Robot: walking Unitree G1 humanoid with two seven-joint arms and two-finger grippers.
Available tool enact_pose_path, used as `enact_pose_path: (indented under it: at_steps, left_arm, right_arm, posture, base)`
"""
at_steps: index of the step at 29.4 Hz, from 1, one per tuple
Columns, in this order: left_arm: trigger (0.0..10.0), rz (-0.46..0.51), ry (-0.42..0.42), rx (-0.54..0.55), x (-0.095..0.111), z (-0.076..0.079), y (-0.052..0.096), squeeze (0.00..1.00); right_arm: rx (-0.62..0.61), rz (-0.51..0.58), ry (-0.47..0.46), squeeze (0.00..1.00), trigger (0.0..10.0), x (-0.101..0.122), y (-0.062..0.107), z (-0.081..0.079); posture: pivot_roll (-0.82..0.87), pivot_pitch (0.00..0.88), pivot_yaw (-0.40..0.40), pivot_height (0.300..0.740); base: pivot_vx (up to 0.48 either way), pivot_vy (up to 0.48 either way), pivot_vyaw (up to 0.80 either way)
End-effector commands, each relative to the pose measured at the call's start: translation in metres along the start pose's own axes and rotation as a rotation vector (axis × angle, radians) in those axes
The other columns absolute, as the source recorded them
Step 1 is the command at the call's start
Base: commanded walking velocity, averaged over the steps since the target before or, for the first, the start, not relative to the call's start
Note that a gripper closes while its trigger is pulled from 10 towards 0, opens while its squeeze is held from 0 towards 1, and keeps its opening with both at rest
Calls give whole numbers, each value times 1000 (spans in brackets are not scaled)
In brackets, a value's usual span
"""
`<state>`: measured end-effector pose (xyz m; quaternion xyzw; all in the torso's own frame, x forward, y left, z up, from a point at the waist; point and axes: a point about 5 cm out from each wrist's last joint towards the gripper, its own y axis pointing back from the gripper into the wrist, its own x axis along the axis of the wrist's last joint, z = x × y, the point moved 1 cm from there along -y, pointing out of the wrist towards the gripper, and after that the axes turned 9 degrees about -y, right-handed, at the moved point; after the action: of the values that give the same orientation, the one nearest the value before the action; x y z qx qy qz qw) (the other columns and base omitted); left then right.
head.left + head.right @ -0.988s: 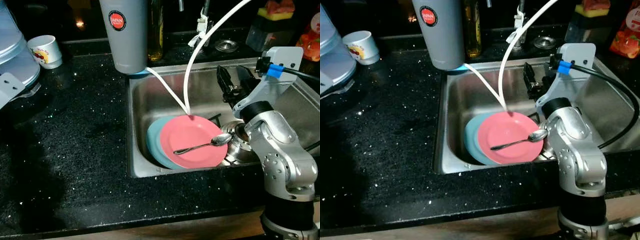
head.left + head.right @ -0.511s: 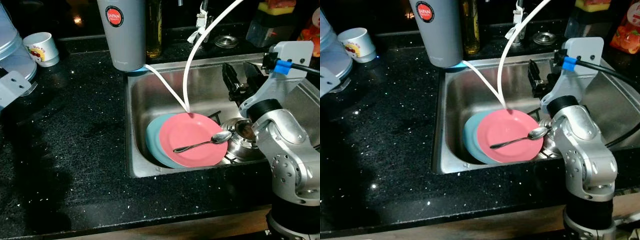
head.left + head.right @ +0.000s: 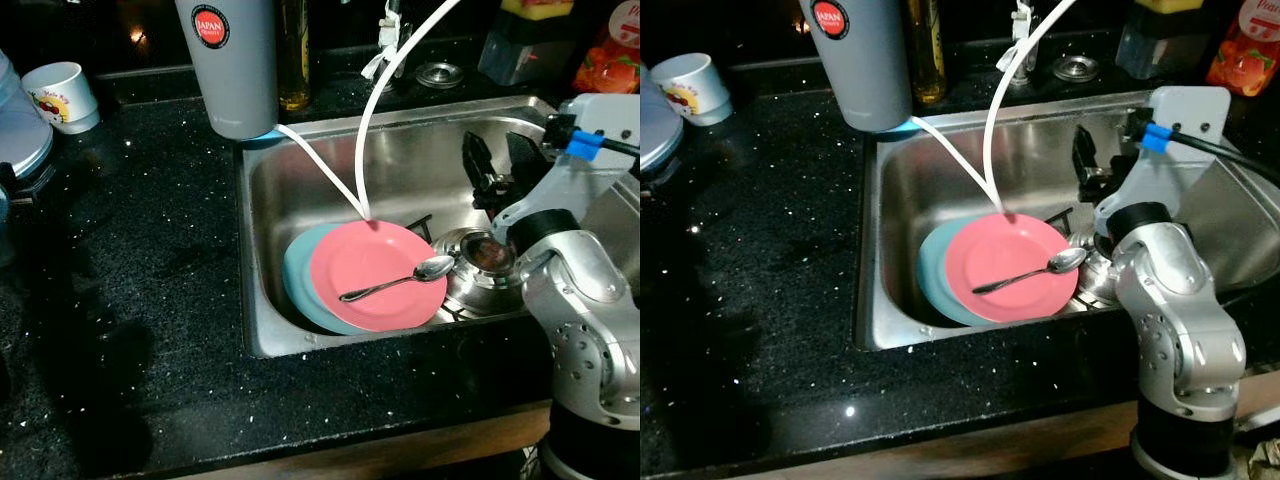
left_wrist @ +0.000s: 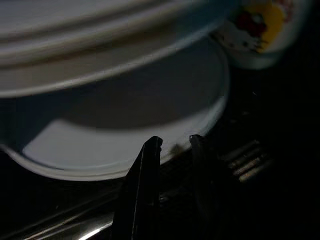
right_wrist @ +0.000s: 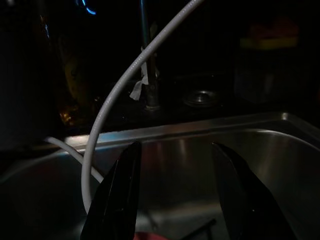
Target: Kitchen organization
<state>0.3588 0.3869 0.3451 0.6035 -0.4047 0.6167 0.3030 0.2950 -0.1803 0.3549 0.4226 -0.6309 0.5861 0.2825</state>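
Stainless-steel sink basin [image 3: 300, 190] held the task's things: a round pink plate [image 3: 377, 275] stacked on a round light-blue plate [image 3: 296, 288], with a silver metal spoon [image 3: 397, 282] lying across the pink one. Spoon's long axis ran from handle tip near the plate's lower-left edge up to the bowl at the plate's rim on the robot's right, just beside a steel pot [image 3: 478, 270] with a dark opening.

Right gripper [image 3: 500, 168] hovered above the basin's right half, fingers spread apart, nothing between them; right wrist view showed the two fingers [image 5: 120, 200] parted over the sink wall and a white hose [image 5: 115, 100]. Spoon and plates lay below and to the left of this gripper, so it was judged the nearer tool; spoon bowl was its closest point.

Left gripper [image 4: 172, 145] sat off at the counter by a pale round lid-like dish [image 4: 120, 125], fingers nearly together, nothing visibly held.

Versus the 1.0 s earlier frame: the whole scene shifted, so the camera moved. Plates and spoon kept their arrangement. Right gripper sat slightly further right relative to the pink plate.
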Motion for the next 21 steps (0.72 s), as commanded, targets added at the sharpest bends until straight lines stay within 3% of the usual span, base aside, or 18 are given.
enact_pose_path:
  at_steps: [1, 3, 5, 10, 13, 18, 20, 21]
  left_arm:
    - [10000, -39, 16, 70, -7, -13, 2, 0]
    - [10000, -55, 30, 99, -11, -19, 2, 0]
    - [10000, -80, 76, 198, -17, -38, 6, 0]
    - [10000, -96, 135, 264, -23, -56, 11, 0]
    - [10000, -142, 221, 330, -40, -72, 17, 0]
    - [10000, -199, 335, 281, -58, -66, 18, 0]
    - [10000, -235, 286, 273, -65, -62, 18, 0]
    - [10000, -220, 222, 228, -64, -54, 16, 0]
  right_arm:
    - [1, 37, 11, 0, 10000, 3, 4, -2]
    - [3, 42, 12, 0, 10000, 4, 4, -2]
    - [8, 57, 15, 0, 10000, 5, 3, -3]
    - [12, 68, 18, 0, 10000, 7, 4, -3]
    - [9, 73, 19, 0, 10000, 8, 7, -1]
    - [13, 66, 20, 0, 10000, 7, 8, -2]
    - [16, 64, 22, 0, 10000, 7, 9, -2]
    - [16, 64, 24, 0, 10000, 7, 9, -2]
  posture:
    - [-5, 202, 78, 740]
    - [-2, 188, 79, 740]
    - [-3, 175, 78, 740]
    - [-1, 165, 79, 740]
    - [-3, 174, 70, 740]
    - [-9, 186, 63, 740]
    - [-13, 190, 62, 740]
    - [-17, 192, 64, 740]
  base:
    - [0, 0, 0]
    - [0, 0, 0]
    - [0, 0, 0]
    - [0, 0, 0]
    - [0, 0, 0]
    - [0, 0, 0]
    - [0, 0, 0]
    - [0, 0, 0]
